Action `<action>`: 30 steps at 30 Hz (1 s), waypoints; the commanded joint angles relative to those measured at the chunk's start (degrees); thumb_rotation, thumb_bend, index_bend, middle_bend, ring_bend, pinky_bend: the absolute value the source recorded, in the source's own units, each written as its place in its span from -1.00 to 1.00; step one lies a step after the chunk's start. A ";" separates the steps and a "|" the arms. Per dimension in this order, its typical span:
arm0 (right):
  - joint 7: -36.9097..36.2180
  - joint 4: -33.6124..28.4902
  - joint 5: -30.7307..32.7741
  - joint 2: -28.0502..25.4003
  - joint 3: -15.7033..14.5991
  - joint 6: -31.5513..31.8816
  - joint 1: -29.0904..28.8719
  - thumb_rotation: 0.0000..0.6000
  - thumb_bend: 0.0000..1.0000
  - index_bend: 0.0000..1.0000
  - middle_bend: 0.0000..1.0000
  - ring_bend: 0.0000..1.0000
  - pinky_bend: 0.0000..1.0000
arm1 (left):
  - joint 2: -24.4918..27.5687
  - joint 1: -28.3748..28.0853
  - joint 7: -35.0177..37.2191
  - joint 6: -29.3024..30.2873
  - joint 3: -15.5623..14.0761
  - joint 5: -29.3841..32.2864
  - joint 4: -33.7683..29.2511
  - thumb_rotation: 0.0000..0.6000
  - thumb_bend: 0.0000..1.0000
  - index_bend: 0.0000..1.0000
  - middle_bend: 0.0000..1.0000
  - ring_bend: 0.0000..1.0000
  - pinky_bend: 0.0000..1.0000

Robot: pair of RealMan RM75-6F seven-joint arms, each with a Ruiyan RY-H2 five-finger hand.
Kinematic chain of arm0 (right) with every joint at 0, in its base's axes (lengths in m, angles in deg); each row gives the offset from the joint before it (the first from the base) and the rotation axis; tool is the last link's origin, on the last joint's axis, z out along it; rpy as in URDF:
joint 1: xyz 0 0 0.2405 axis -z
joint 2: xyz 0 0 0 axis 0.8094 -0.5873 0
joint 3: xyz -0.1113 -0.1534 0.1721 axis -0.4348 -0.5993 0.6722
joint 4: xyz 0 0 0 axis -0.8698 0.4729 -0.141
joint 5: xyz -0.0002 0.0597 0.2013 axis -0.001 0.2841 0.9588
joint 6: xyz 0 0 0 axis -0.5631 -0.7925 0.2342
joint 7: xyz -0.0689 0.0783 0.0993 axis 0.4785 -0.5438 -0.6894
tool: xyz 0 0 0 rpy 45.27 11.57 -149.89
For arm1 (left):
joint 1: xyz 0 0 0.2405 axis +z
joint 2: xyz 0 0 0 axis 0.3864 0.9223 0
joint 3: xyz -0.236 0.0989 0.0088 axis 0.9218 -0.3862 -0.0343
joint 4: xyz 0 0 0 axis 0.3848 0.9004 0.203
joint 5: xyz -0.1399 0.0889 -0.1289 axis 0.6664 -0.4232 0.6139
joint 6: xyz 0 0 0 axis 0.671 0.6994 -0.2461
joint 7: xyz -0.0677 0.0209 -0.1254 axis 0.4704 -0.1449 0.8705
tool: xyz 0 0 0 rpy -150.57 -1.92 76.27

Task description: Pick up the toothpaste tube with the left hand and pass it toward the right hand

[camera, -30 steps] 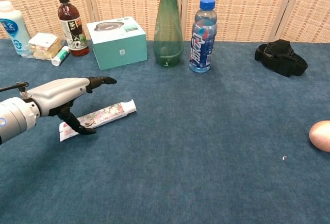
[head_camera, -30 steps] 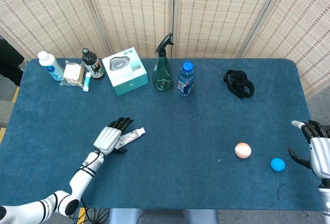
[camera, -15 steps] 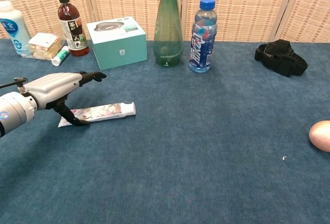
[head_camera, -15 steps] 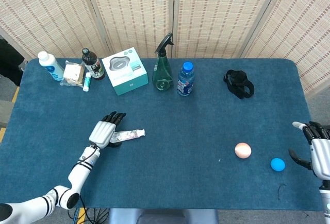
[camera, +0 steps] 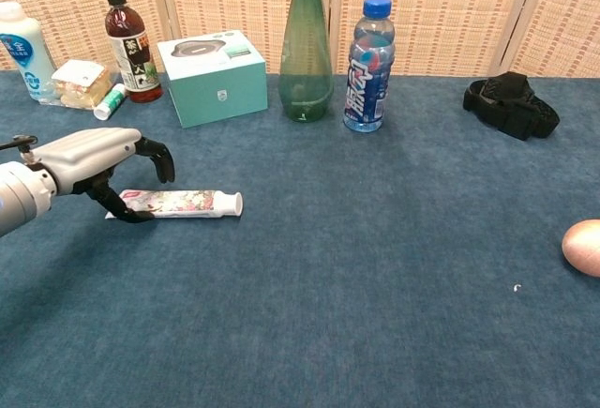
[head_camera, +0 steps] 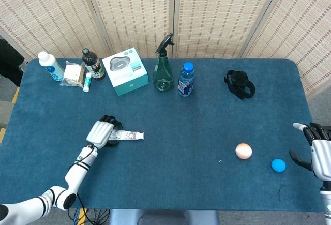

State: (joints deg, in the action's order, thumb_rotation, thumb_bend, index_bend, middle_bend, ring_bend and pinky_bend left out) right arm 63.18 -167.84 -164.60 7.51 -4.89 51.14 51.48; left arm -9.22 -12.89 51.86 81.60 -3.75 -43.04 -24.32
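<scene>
The toothpaste tube (head_camera: 130, 135) (camera: 184, 204) lies flat on the blue table, cap end pointing right. My left hand (head_camera: 102, 132) (camera: 92, 158) sits over its crimped left end. The fingers curl down behind the tube and the thumb presses the tail from the front, but the hand does not pinch it yet. The tube still rests on the cloth. My right hand (head_camera: 317, 147) is at the table's far right edge with its fingers apart and nothing in them. It shows only in the head view.
Along the back stand a white bottle (head_camera: 50, 65), a dark bottle (head_camera: 92, 64), a teal box (head_camera: 124, 71), a green spray bottle (head_camera: 163, 72) and a blue water bottle (head_camera: 185, 79). A black strap (head_camera: 239, 84) lies back right. A peach ball (head_camera: 243, 151) and a blue ball (head_camera: 278, 165) lie near the right hand.
My left hand has slid left along the tube to its tail and curled its fingers down. The tube has swung from slanted to level. The right hand has barely moved.
</scene>
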 commanded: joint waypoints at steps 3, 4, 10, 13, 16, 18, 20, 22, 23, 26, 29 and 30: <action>-0.22 0.10 0.16 -0.04 -0.09 0.20 0.29 1.00 -0.67 -0.45 -0.38 -0.66 -0.47 | -0.82 -0.68 -0.20 -0.28 0.13 -0.10 -0.16 1.00 -0.61 -0.23 -0.25 -0.64 -0.75; -0.29 0.13 0.19 -0.06 -0.11 0.26 0.37 1.00 -0.67 -0.45 -0.38 -0.66 -0.47 | -1.01 -0.90 -0.28 -0.44 0.22 -0.07 -0.12 1.00 -0.61 -0.23 -0.25 -0.64 -0.75; -0.83 0.39 0.25 -0.23 -0.31 0.55 0.87 1.00 -0.67 -0.45 -0.38 -0.66 -0.47 | -2.30 -2.35 -2.02 -1.74 0.83 0.76 0.89 1.00 -0.61 -0.22 -0.25 -0.63 -0.75; -1.14 0.54 0.35 -0.26 -0.33 0.66 1.06 1.00 -0.67 -0.45 -0.38 -0.66 -0.47 | -2.72 -2.61 -3.48 -1.50 0.97 1.09 1.29 1.00 -0.58 -0.18 -0.21 -0.60 -0.75; -1.37 0.71 0.36 -0.27 -0.34 0.62 1.13 1.00 -0.67 -0.45 -0.38 -0.66 -0.47 | -2.64 -2.63 -3.64 -1.46 1.00 1.37 1.11 1.00 -0.51 -0.14 -0.18 -0.58 -0.75; -1.46 0.80 0.36 -0.25 -0.33 0.53 1.11 1.00 -0.67 -0.45 -0.38 -0.66 -0.47 | -2.65 -2.64 -3.88 -1.42 0.95 1.46 1.12 1.00 -0.51 -0.13 -0.17 -0.57 -0.75; -1.56 0.88 0.33 -0.22 -0.33 0.43 1.09 1.00 -0.67 -0.45 -0.38 -0.66 -0.47 | -2.70 -2.70 -4.05 -1.59 0.87 1.62 1.13 1.00 -0.51 -0.12 -0.16 -0.57 -0.75; -1.66 0.95 0.32 -0.21 -0.32 0.46 1.12 1.00 -0.67 -0.45 -0.38 -0.66 -0.47 | -2.69 -2.82 -4.38 -1.86 0.74 1.74 1.08 1.00 -0.51 -0.12 -0.16 -0.57 -0.75; -1.69 0.96 0.33 -0.23 -0.31 0.48 1.15 1.00 -0.67 -0.45 -0.38 -0.66 -0.47 | -2.70 -2.86 -4.55 -1.82 0.68 1.68 1.10 1.00 -0.51 -0.12 -0.16 -0.57 -0.75; -1.87 0.85 0.23 -0.37 -0.38 0.56 1.29 1.00 -0.67 -0.45 -0.38 -0.66 -0.47 | -2.48 -2.91 -5.24 -1.05 0.30 0.88 1.21 1.00 -0.51 -0.14 -0.17 -0.57 -0.75; -2.34 0.68 0.12 -0.55 -0.42 0.55 1.40 1.00 -0.67 -0.45 -0.38 -0.66 -0.47 | -2.06 -2.88 -7.16 0.56 -0.32 -0.54 1.67 1.00 -0.49 -0.17 -0.19 -0.57 -0.75; -2.41 0.69 0.09 -0.58 -0.42 0.57 1.42 1.00 -0.67 -0.45 -0.38 -0.66 -0.47 | -1.88 -2.90 -8.33 0.81 -0.58 -0.81 1.79 1.00 -0.49 -0.18 -0.19 -0.57 -0.75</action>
State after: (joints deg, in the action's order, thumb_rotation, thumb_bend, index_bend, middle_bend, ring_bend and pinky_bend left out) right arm 60.78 -167.14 -164.49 6.94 -5.31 51.70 52.89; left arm -11.45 -15.78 45.27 81.58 -3.80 -43.04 -22.88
